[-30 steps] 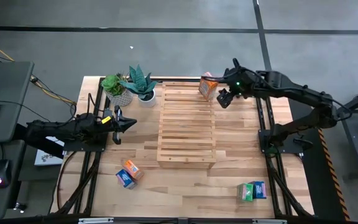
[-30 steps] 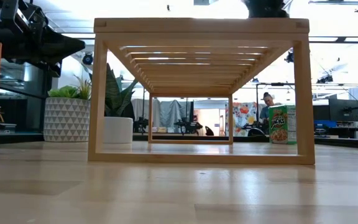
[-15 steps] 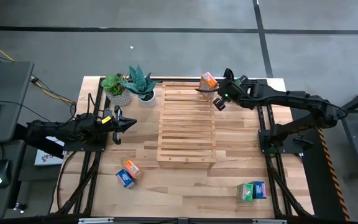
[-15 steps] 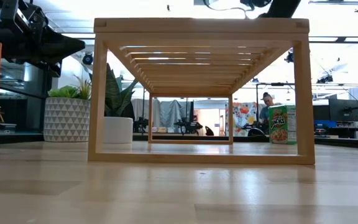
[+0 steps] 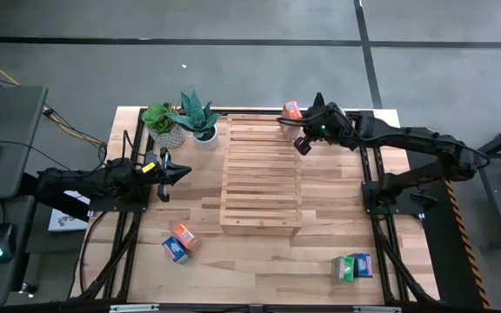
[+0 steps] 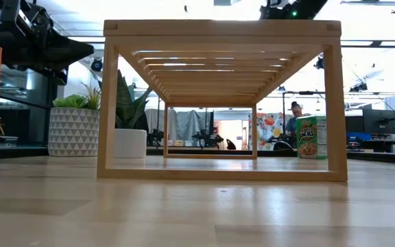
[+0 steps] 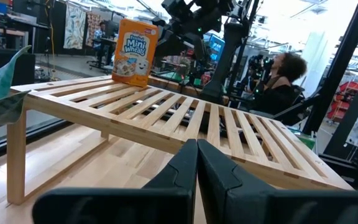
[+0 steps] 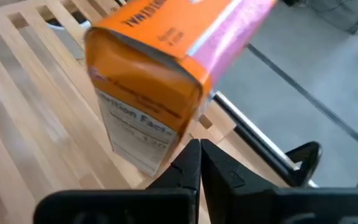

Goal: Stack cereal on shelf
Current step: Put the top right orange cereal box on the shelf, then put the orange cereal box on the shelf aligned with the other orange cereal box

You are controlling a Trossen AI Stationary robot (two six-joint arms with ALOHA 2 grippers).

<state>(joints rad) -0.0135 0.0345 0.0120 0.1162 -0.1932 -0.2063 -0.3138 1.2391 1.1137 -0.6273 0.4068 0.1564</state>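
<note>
Upright, an orange cereal box (image 5: 290, 115) is seen on the shelf's (image 5: 261, 174) far right corner; the right gripper (image 5: 305, 130), fingers together, is just beside it. The left gripper (image 5: 181, 172), also closed, is left of the shelf.

table (image 5: 259, 248): shelf (image 5: 261, 174), 2 potted plants (image 5: 181, 122), 5 cereal boxes | shelf: 1 orange box (image 5: 289, 117) upright

Bright, even light; backlit low view
</note>
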